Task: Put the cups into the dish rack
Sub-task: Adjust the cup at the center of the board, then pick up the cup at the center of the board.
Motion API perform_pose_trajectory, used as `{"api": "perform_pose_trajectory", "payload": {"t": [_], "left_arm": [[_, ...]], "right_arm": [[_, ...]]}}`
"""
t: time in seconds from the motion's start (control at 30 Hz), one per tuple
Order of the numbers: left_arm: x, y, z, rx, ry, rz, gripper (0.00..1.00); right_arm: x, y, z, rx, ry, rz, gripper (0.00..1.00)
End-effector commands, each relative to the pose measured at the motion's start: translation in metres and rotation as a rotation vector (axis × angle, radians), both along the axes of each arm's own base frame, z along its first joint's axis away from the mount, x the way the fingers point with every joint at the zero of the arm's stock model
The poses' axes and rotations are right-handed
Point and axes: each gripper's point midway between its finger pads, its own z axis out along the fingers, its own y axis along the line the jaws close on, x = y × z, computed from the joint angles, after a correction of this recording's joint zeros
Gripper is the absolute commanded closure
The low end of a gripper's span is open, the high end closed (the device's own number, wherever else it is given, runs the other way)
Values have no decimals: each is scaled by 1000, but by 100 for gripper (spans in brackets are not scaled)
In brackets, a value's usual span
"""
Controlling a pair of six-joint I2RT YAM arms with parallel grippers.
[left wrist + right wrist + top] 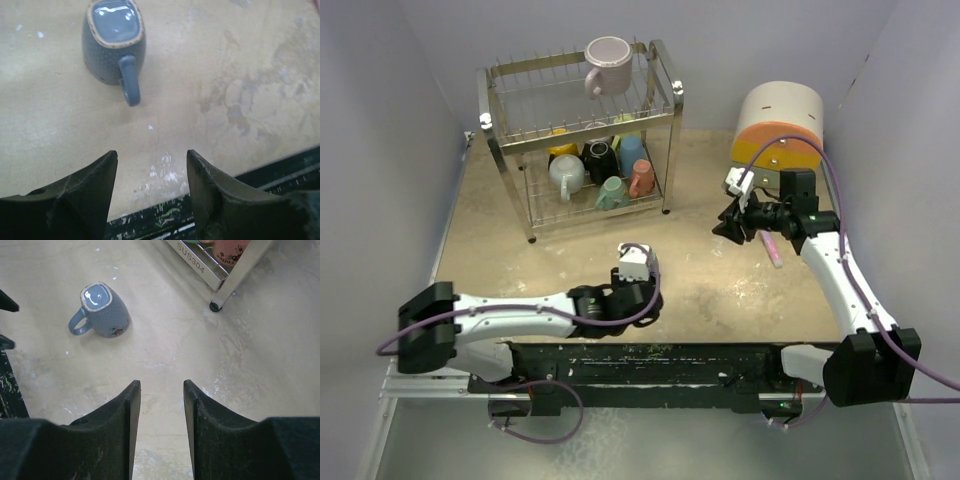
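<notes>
Both claws are empty. Our left claw (152, 155) stands parted a good way over the desk (240, 60), with the grey mug (112, 42) standing at 11 o'clock, handle toward us. Our right claw (161, 385) is parted more narrowly; the same mug stands at its 11 o'clock, well apart. The dish rack (503, 168) stands at the desk's 11 o'clock, a lilac mug (608, 63) on its top tier and several mugs (600, 162) on the lower one.
</notes>
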Motion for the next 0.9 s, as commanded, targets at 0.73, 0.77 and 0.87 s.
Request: {"api": "perform_pose_trajectory", "payload": {"t": [0.73, 0.77, 0.87], "left_arm": [[84, -30, -30, 258, 85, 239, 55], [85, -30, -33, 266, 89, 240, 57], [87, -28, -42, 285, 105, 250, 58]], "right_arm": [[12, -15, 11, -42, -92, -87, 57], [12, -15, 11, -42, -93, -86, 57], [12, -16, 10, -47, -94, -89, 57]]}}
